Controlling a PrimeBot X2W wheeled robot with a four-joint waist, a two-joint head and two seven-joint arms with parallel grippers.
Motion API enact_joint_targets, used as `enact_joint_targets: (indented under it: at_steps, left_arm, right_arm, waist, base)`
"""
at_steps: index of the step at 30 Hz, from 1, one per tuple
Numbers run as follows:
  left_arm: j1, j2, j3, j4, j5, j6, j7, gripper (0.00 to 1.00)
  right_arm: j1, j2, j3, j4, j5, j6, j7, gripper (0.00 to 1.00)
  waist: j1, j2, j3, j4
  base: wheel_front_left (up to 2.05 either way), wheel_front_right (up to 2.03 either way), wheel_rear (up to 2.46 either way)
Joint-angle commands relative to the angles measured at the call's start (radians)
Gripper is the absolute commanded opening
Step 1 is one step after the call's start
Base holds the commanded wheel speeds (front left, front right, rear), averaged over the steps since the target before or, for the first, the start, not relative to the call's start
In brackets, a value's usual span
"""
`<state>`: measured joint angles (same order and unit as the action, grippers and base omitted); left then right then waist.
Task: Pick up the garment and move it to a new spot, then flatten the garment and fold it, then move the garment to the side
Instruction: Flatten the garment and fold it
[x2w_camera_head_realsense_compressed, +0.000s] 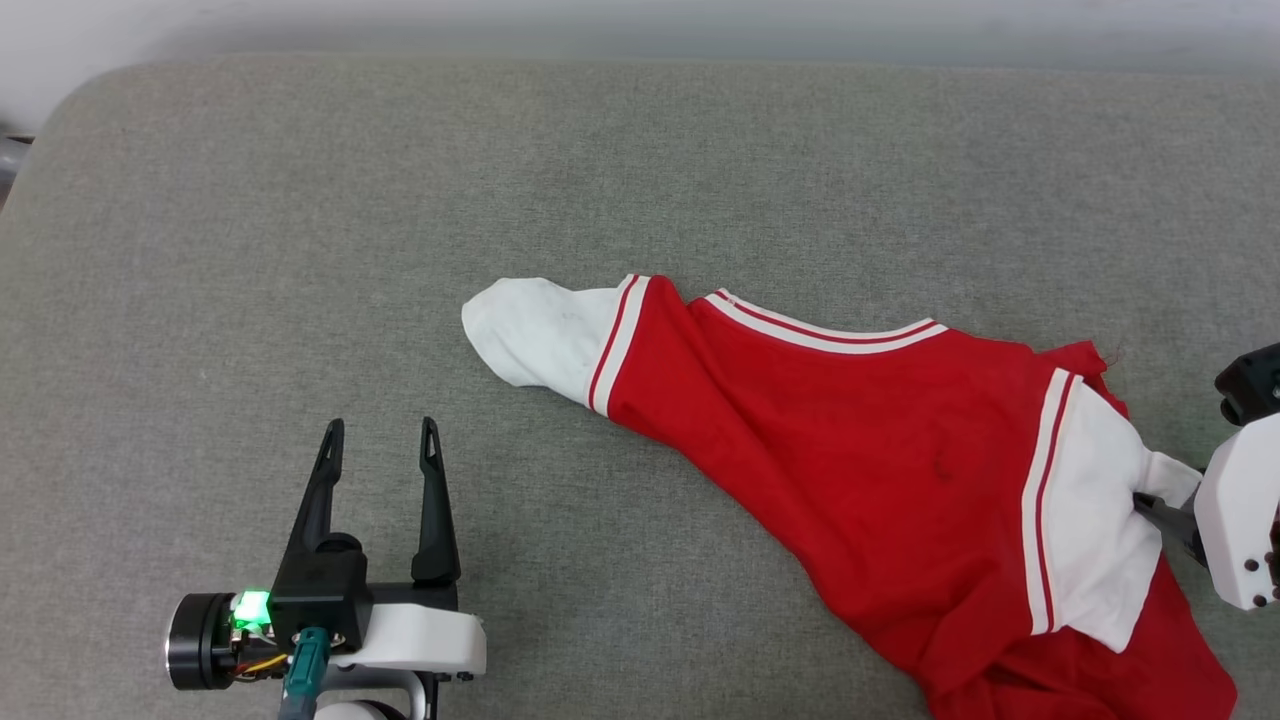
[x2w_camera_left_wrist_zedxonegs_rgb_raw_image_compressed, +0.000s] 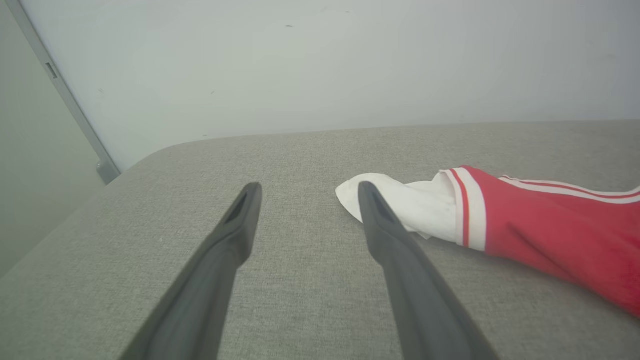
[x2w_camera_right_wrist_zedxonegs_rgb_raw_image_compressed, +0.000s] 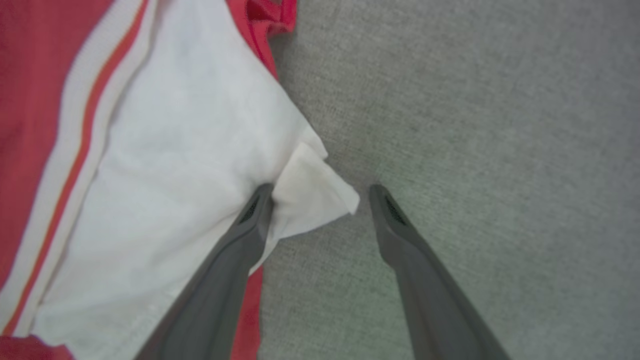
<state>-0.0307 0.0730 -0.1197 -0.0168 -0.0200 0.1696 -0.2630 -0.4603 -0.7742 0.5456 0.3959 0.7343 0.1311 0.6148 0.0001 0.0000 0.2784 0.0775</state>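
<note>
The garment (x2w_camera_head_realsense_compressed: 860, 430), red with white sleeves and striped trim, lies crumpled in a diagonal band from the middle of the grey surface to the lower right. My left gripper (x2w_camera_head_realsense_compressed: 382, 430) stands open at the lower left, empty, a short way from the near white sleeve (x2w_camera_left_wrist_zedxonegs_rgb_raw_image_compressed: 400, 202). My right gripper (x2w_camera_right_wrist_zedxonegs_rgb_raw_image_compressed: 321, 189) is open at the far right sleeve (x2w_camera_right_wrist_zedxonegs_rgb_raw_image_compressed: 175, 165). One of its fingers (x2w_camera_right_wrist_zedxonegs_rgb_raw_image_compressed: 250, 225) rests on the white cloth, and a corner of the sleeve lies between the jaws. In the head view one dark finger (x2w_camera_head_realsense_compressed: 1165, 517) touches that sleeve.
The grey fabric-covered surface (x2w_camera_head_realsense_compressed: 640, 180) spreads wide behind and left of the garment, with a rounded far-left corner. A pale wall (x2w_camera_left_wrist_zedxonegs_rgb_raw_image_compressed: 320, 65) rises behind it, with a metal post (x2w_camera_left_wrist_zedxonegs_rgb_raw_image_compressed: 65, 95) at its left.
</note>
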Motion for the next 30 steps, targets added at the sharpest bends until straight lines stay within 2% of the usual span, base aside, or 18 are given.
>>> enact_joint_targets:
  at_steps: [1, 2, 3, 7, 11, 17, 24, 30]
  left_arm:
    - [-0.012, -0.002, 0.003, 0.000, 0.007, 0.002, -0.002, 1.00]
    - [-0.011, -0.002, 0.005, 0.001, 0.006, 0.004, -0.002, 1.00]
    - [-0.011, -0.002, 0.008, 0.001, 0.005, 0.005, -0.002, 1.00]
    - [-0.006, -0.001, 0.011, 0.009, 0.002, 0.001, -0.002, 1.00]
    - [0.007, -0.001, 0.015, 0.012, -0.002, -0.001, -0.002, 1.00]
    - [0.025, 0.002, 0.023, 0.006, -0.003, -0.003, -0.002, 1.00]
    - [0.009, 0.002, 0.019, -0.003, 0.003, -0.013, -0.002, 1.00]
    - [-0.014, 0.000, 0.013, 0.000, 0.007, -0.019, -0.002, 1.00]
  right_arm:
    - [0.020, 0.022, 0.034, 0.026, 0.015, -0.001, 0.004, 1.00]
    - [0.016, 0.023, 0.044, 0.034, 0.025, -0.001, -0.011, 0.36]
    - [0.008, 0.021, 0.054, 0.037, 0.036, -0.001, -0.026, 0.00]
    - [-0.020, -0.004, 0.074, 0.038, 0.061, -0.001, -0.114, 0.00]
    - [-0.026, -0.034, 0.070, -0.020, 0.090, -0.001, -0.220, 0.00]
    - [-0.028, -0.098, 0.016, -0.113, 0.114, -0.001, -0.313, 0.00]
    - [-0.077, -0.137, -0.080, -0.130, 0.118, -0.001, -0.300, 0.00]
    - [-0.139, -0.129, -0.135, 0.007, 0.086, -0.001, -0.230, 0.00]
  waist:
    - [-0.0001, 0.0000, 0.000, -0.001]
    - [-0.0001, 0.0000, 0.000, -0.003]
    - [-0.0001, 0.0000, 0.000, -0.006]
    - [-0.0001, 0.0000, -0.016, -0.018]
    - [-0.0001, 0.0000, -0.043, -0.032]
    - [-0.0001, 0.0000, -0.063, -0.051]
    - [-0.0001, 0.0000, -0.045, -0.044]
    - [-0.0001, 0.0000, -0.001, -0.019]
  base:
    - [0.00, 0.00, 0.00]
    - [0.00, 0.00, 0.00]
    - [0.00, 0.00, 0.00]
    - [0.00, 0.00, 0.00]
    - [0.00, 0.00, 0.00]
    - [0.00, 0.00, 0.00]
    - [0.00, 0.00, 0.00]
    - [0.00, 0.00, 0.00]
